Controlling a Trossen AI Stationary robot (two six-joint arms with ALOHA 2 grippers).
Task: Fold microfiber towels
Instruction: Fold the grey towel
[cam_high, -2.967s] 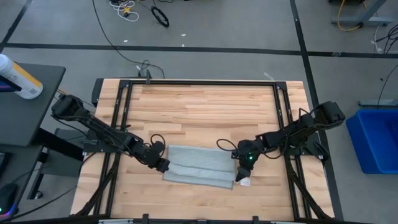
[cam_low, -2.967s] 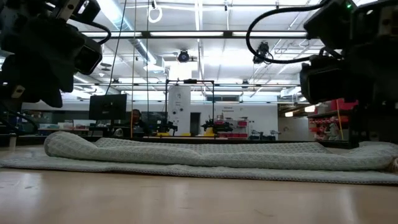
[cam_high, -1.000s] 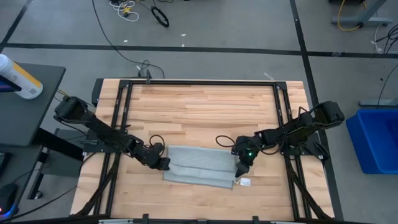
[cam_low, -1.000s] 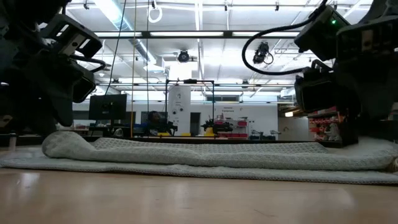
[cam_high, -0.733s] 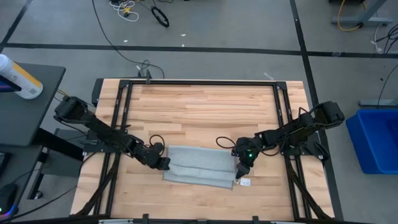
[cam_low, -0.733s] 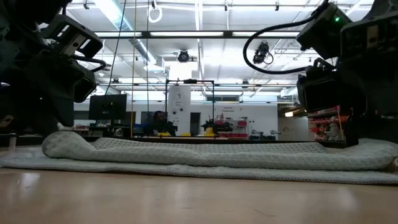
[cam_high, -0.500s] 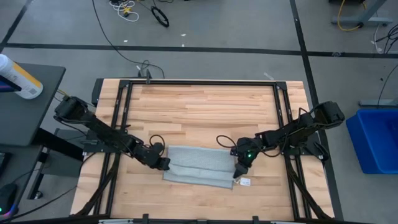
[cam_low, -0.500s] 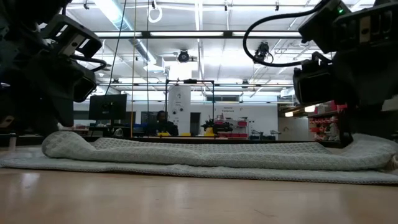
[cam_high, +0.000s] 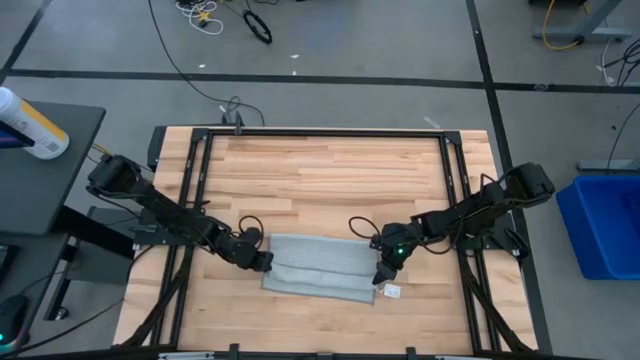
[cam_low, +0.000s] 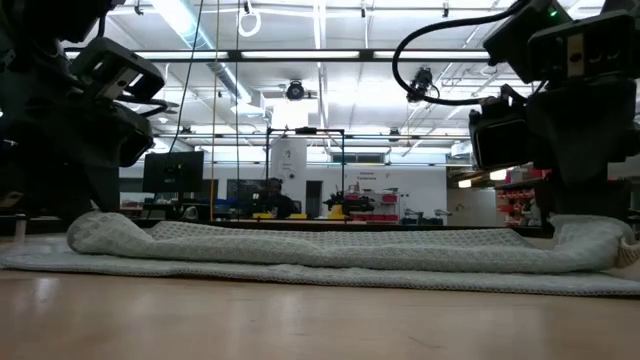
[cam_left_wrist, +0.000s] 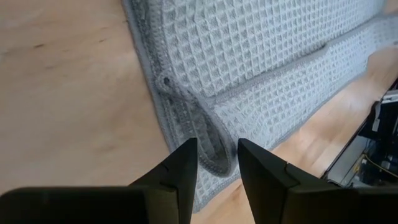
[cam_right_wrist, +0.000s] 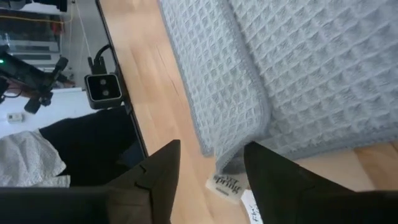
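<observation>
Grey towel lies near table's front edge, far half bare.

Towel: pale grey-blue, waffle-grid weave, darker grey stitched hem; small white tag with dark print at its 4 o'clock corner. Desk: light wood planks, mixed blond and tan strips, black frame round the edge. Both arms and claws black; right arm shows a green LED. Floor grey with black lines. Blue bin at 3 o'clock.
</observation>
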